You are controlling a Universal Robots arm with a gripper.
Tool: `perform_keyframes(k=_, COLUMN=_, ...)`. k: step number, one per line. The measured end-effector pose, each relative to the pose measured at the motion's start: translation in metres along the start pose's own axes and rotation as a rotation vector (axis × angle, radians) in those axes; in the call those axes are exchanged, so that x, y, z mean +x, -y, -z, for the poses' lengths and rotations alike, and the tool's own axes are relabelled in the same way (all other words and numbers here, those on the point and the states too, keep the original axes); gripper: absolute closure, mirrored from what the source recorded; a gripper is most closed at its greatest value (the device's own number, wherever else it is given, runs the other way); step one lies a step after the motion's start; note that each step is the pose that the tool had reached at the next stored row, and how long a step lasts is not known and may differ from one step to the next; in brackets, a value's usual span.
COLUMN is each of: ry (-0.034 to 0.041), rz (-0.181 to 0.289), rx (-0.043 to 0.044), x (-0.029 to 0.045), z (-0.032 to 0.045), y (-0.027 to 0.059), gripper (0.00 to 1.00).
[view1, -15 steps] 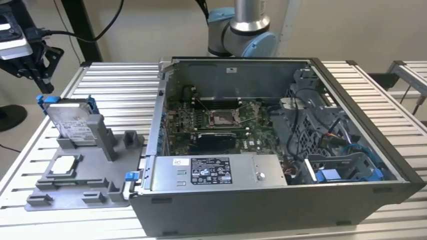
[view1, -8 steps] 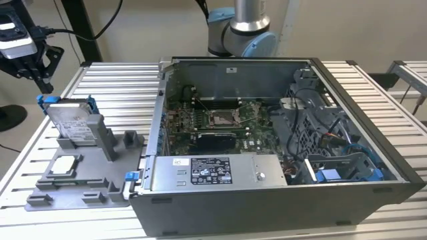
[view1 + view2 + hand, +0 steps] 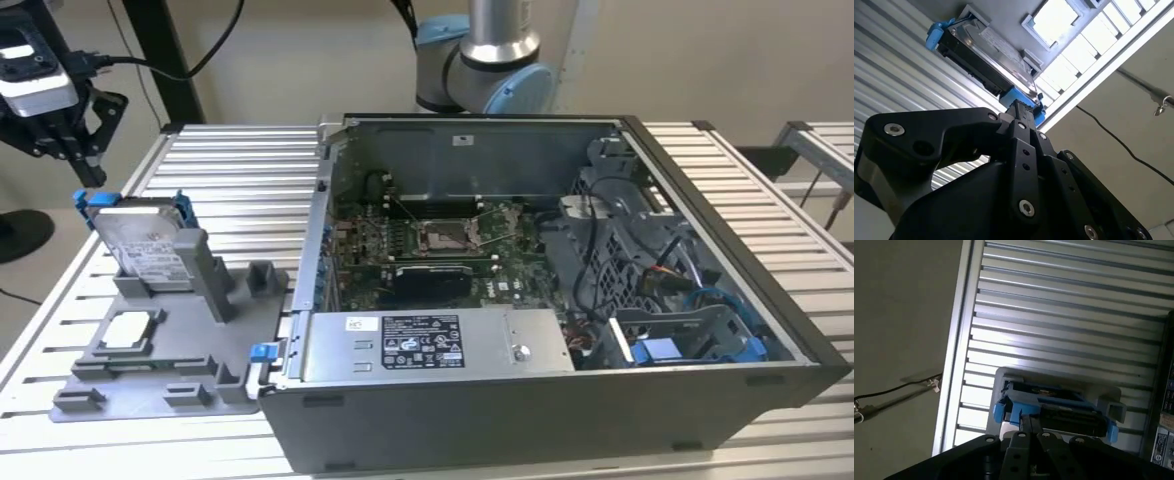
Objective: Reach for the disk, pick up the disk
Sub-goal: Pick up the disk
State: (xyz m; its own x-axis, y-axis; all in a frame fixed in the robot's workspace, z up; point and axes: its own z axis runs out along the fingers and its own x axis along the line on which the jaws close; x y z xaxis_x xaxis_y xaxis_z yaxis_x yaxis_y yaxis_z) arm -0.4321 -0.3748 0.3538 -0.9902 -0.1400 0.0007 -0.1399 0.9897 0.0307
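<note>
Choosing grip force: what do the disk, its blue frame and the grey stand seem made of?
Disk: bare metal, dull silver sheen, paper label. Blue frame: plastic probably, matte moulded tabs. Grey stand: likely plastic, uniform matte, blocky moulded shapes.

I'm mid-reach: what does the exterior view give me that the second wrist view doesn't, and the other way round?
Exterior view: the open computer case with its motherboard, the arm behind it, and the whole grey holder where the disk stands upright. Second wrist view: the disk's thin edge and blue bracket close up, plus a cable on the floor past the slatted table's edge. Both: the end effector poised by the disk's top end, the table, and the small white-topped part.
</note>
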Motion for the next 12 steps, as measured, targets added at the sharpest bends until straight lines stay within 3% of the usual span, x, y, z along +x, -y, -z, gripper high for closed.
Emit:
perform_keyframes(k=6, ry=-0.0003, rz=0.013, rx=0.0, x=0.0, z=0.0, y=0.0, gripper=1.0)
perform_keyframes(k=12, ry=-0.0019, rz=0.061, rx=0.0001, x=0.0, z=0.0, y=0.0, gripper=1.0)
